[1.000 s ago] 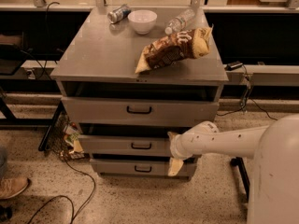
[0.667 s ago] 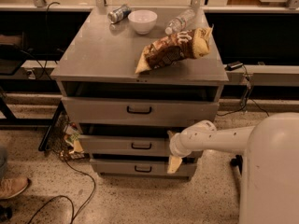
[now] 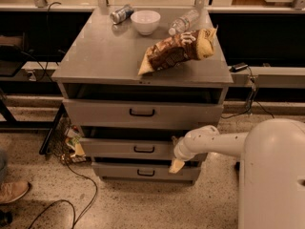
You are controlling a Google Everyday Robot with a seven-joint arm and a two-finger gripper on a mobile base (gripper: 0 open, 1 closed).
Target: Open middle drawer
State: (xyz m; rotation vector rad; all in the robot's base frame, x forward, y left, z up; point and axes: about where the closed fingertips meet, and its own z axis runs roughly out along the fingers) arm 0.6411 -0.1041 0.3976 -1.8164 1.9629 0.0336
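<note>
Camera view: a grey cabinet (image 3: 95, 66) stands on speckled floor (image 3: 143, 204) strewn with cables (image 3: 71, 209). Its top holds a bowl (image 3: 145, 21), can (image 3: 121, 14), bottle (image 3: 184, 21) and snack bag (image 3: 177, 51). The gripper (image 3: 175, 152), fingers spread, is at the right end of the middle drawer (image 3: 109, 148).

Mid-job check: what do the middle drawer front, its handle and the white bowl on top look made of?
The middle drawer: grey painted sheet metal, by its flat matte panel and crisp edges. Its handle: black bar, probably coated metal or plastic; can't tell which. The bowl: smooth white, likely ceramic, possibly plastic. The end effector sits at the drawer's right end.
</note>
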